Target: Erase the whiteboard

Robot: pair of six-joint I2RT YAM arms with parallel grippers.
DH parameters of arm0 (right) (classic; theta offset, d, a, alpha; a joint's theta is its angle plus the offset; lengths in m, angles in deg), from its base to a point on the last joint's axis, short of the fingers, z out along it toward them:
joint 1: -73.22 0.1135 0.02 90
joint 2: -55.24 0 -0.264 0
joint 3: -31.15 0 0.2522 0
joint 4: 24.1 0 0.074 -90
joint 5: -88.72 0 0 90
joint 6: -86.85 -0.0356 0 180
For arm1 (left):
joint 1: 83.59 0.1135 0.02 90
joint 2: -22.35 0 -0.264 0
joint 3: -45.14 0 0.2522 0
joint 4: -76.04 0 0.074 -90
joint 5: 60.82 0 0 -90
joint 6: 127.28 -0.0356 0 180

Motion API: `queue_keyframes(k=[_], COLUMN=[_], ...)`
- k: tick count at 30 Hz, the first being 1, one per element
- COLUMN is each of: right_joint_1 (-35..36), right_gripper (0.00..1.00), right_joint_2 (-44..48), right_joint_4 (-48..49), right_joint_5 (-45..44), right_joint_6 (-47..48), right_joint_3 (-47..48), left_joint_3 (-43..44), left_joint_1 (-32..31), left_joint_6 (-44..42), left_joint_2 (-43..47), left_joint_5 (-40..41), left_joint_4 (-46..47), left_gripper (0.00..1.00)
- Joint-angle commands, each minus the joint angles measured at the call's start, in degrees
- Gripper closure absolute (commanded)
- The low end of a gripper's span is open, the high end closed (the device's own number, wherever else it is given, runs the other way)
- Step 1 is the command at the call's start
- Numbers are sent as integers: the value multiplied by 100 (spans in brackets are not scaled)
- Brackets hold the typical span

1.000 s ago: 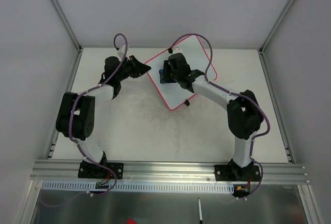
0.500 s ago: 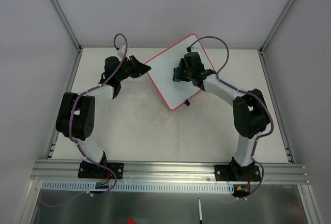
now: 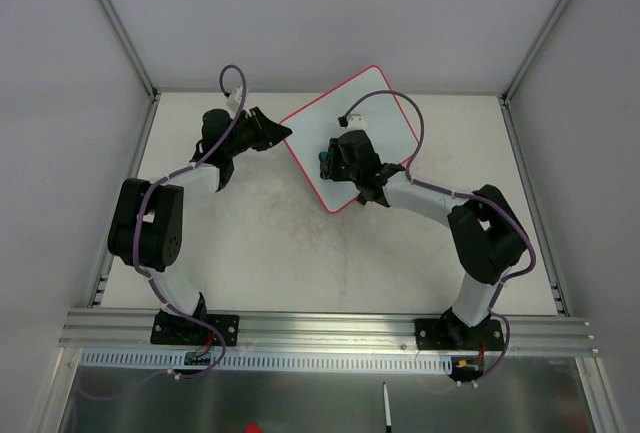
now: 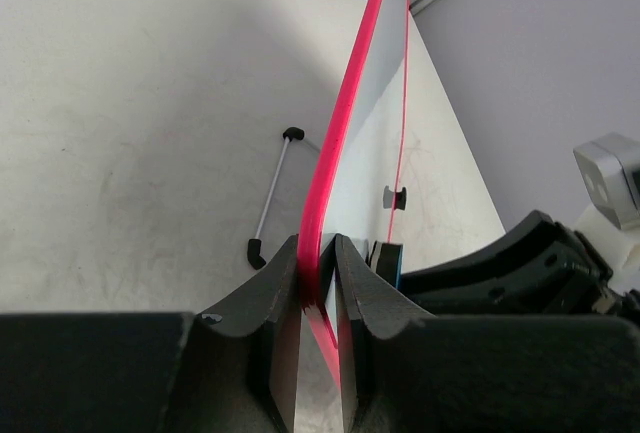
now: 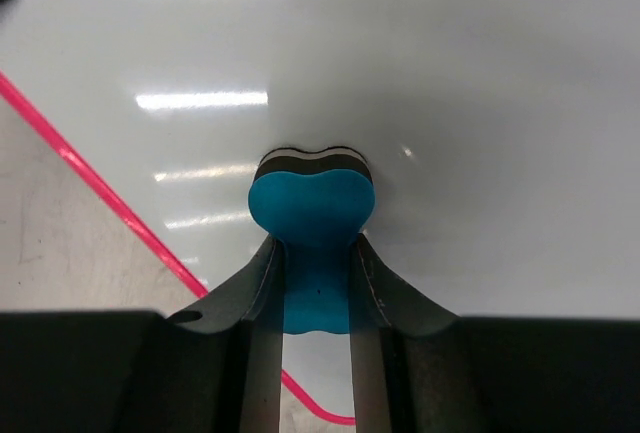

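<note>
Top external view shows the left gripper (image 3: 283, 134) at the left corner of the whiteboard (image 3: 372, 103), jaws pressed together on its thin pink rim and pinning it. The board is propped up at a tilt and skewed on the far half of the table (image 3: 250, 243). Right of that corner, over the board's near-left area, the right gripper (image 3: 330, 160) pinches the blue eraser (image 5: 312, 208) by its narrow waist, with the felt face down on the white surface. A good wipe likely needs the eraser flat, even pressure, and overlapping strokes that stop short of the rim while the left pinch resists sliding. The board sits directly beneath the right gripper.
</note>
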Motion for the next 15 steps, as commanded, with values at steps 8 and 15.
queue_keyframes(k=[8,15], right_joint_1=[391,382], right_gripper=[100,98], right_joint_2=[76,988], right_joint_4=[39,-285], right_joint_5=[10,-411], right_joint_6=[69,104], right_joint_3=[-466,-818], left_joint_3=[134,204], left_joint_1=[-123,-132], left_joint_6=[-159,-133], left_joint_2=[188,162], left_joint_5=[-165,-148], left_joint_4=[-44,-88], left_gripper=[100,100])
